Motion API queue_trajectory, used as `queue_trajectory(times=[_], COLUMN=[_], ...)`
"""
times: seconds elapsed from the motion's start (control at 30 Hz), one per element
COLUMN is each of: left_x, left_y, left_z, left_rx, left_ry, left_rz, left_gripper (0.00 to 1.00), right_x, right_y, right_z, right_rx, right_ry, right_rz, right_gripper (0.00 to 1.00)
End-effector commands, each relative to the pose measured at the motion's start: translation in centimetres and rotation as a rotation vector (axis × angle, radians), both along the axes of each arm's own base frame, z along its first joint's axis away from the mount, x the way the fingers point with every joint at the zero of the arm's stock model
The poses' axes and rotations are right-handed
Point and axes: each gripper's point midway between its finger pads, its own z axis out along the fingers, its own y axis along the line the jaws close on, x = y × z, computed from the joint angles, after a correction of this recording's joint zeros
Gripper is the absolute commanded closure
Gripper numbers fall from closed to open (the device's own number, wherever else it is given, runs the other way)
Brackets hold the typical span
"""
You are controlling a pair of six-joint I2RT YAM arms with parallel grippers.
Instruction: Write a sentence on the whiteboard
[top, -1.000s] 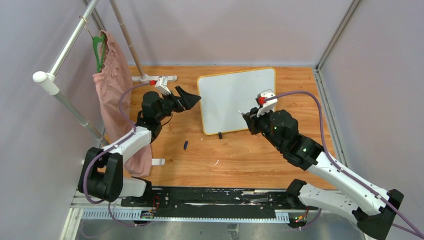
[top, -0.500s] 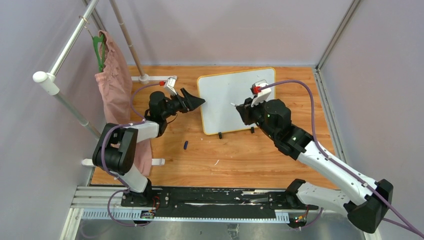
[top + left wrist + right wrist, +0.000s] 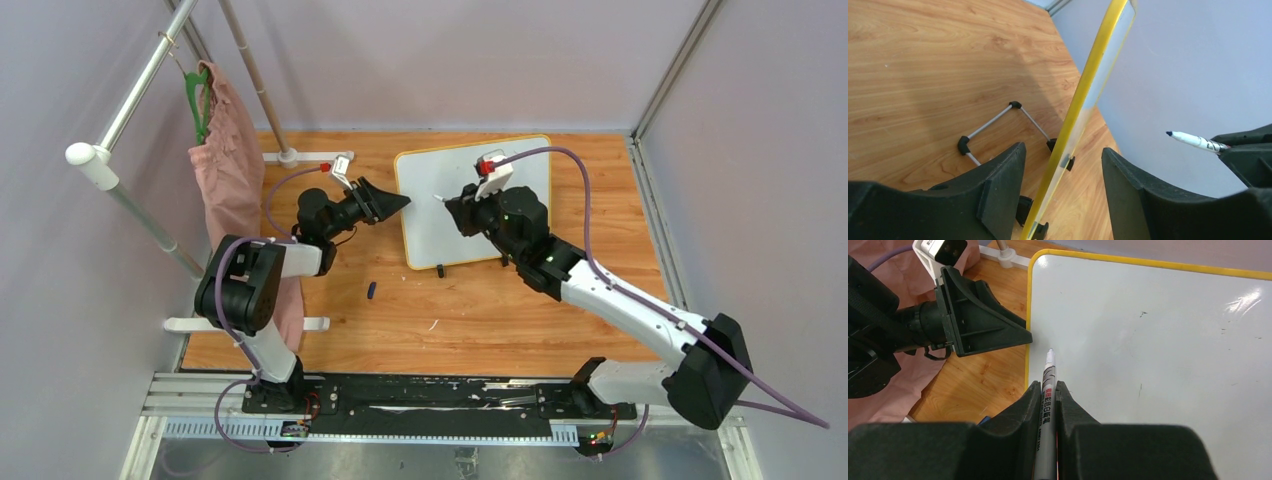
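Observation:
The whiteboard (image 3: 470, 215), glossy white with a yellow rim, stands tilted on the wooden table. My left gripper (image 3: 398, 204) is open, its jaws either side of the board's left rim (image 3: 1083, 95) with a gap on both sides. My right gripper (image 3: 456, 213) is shut on a white marker (image 3: 1048, 405) held in front of the board's left part. The marker's uncapped tip (image 3: 1050, 351) points at the white face (image 3: 1158, 340), with a clear gap before it. No sentence shows on the board, only a few tiny dark specks.
A pink garment (image 3: 225, 170) hangs on a green hanger from a white rack at the left, its base (image 3: 300, 157) behind the left gripper. A small blue cap (image 3: 371, 290) lies on the table. The board's wire stand (image 3: 993, 120) props it from behind.
My left gripper has reached right to the board's left rim and its jaws have narrowed. My right arm has carried the marker left and farther across the board.

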Motion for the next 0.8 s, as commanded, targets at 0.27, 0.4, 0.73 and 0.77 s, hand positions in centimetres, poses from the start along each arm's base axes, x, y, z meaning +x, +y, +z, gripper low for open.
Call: queue_trajectory(times=[0.27, 0.4, 0.73, 0.77], left_x=[-0.3, -0.2, -0.2, -0.2], left_y=[0.2, 0.3, 0.5, 0.5], left_z=[-0.6, -0.7, -0.9, -0.9], left_rx=[-0.011, -0.009, -0.002, -0.001], left_ry=[-0.020, -0.020, -0.021, -0.020], left_rz=[-0.015, -0.013, -0.013, -0.012], left_gripper=[0.54, 0.60, 0.76, 0.78], right_x=[3.3, 3.9, 5.3, 5.4], right_y=[2.2, 2.6, 3.1, 3.1], right_z=[3.0, 2.7, 2.6, 2.5], right_rx=[0.092, 0.085, 0.097, 0.096], right_ry=[-0.096, -0.104, -0.120, -0.120], right_rz=[-0.025, -0.030, -0.064, -0.069], right_gripper=[1.00, 1.00, 1.00, 1.00])
